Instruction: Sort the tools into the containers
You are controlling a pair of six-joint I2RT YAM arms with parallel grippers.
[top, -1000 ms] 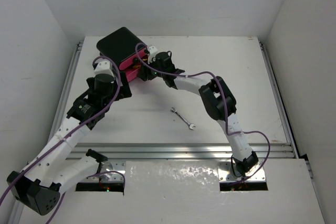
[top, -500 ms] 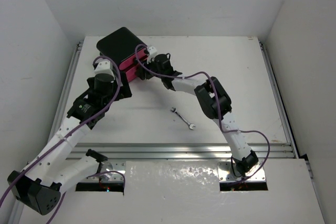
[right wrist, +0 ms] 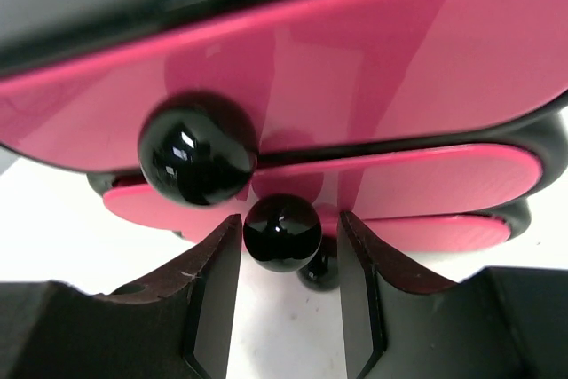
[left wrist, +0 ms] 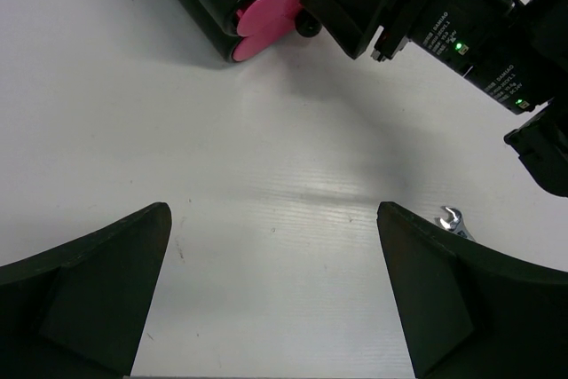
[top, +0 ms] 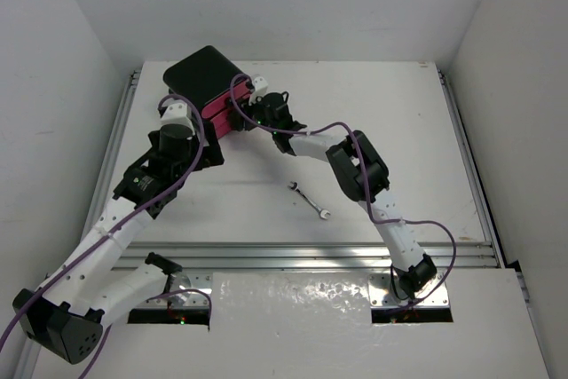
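Note:
The containers are three magenta drawers (right wrist: 373, 68) with black knobs in a glossy black box (top: 206, 73) at the back left. My right gripper (right wrist: 290, 221) is open. Its fingers straddle the middle drawer's knob (right wrist: 282, 232), with a gap showing on the right side. The top knob (right wrist: 197, 148) sits above and left, the bottom knob (right wrist: 318, 270) behind. The top and bottom drawer fronts look pushed in, the middle one still slightly out. One tool, a thin silver wrench (top: 309, 201), lies on the table mid-centre. My left gripper (left wrist: 273, 210) hangs open over bare table, with the wrench's tip (left wrist: 453, 219) by its right finger.
White walls close in the white table (top: 399, 130) on the left, back and right. A metal rail (top: 311, 255) runs along the near edge. The right arm's purple cable (top: 337, 126) loops over the table beside the box. The left wrist view shows the right gripper (left wrist: 351, 6) at the drawers (left wrist: 266, 15).
The right arm has moved toward the box. The drawer that stood partly out a second ago now sits almost flush. The left arm and the wrench have not moved.

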